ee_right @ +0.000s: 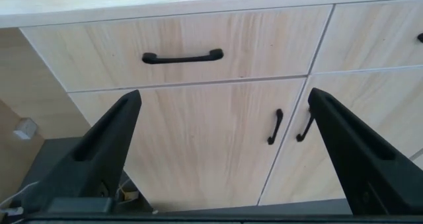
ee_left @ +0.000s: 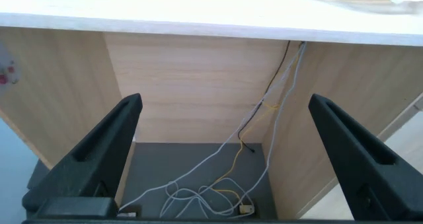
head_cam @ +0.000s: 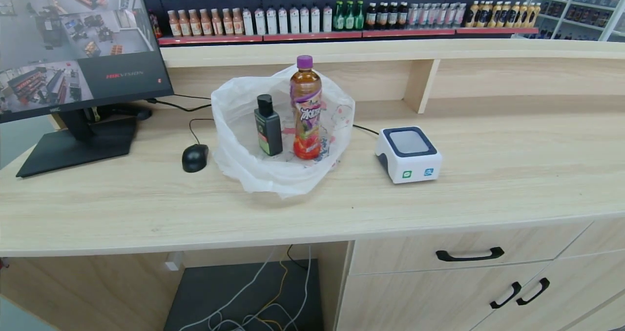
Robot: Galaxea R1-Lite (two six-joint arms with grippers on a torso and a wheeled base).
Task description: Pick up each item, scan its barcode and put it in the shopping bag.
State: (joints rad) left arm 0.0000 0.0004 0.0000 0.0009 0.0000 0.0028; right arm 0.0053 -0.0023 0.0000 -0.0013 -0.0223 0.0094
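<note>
Head view is showing the white shopping bag (head_cam: 234, 106) sitting open on the desk (head_cam: 488, 175), between a black mouse (head_cam: 195, 157) and the white scanner (head_cam: 408, 154). Two items are standing upright inside the bag, side by side: a dark bottle (head_cam: 268, 126) with a black cap and a taller tea bottle (head_cam: 306, 111) with a purple cap. Below the desk edge, the left gripper (ee_left: 225, 105) is hanging with its fingers spread wide, facing the kneehole and its loose cables (ee_left: 198, 196). The right gripper (ee_right: 225, 98) is gaping just as wide, facing a drawer (ee_right: 231, 39) and cabinet doors.
</note>
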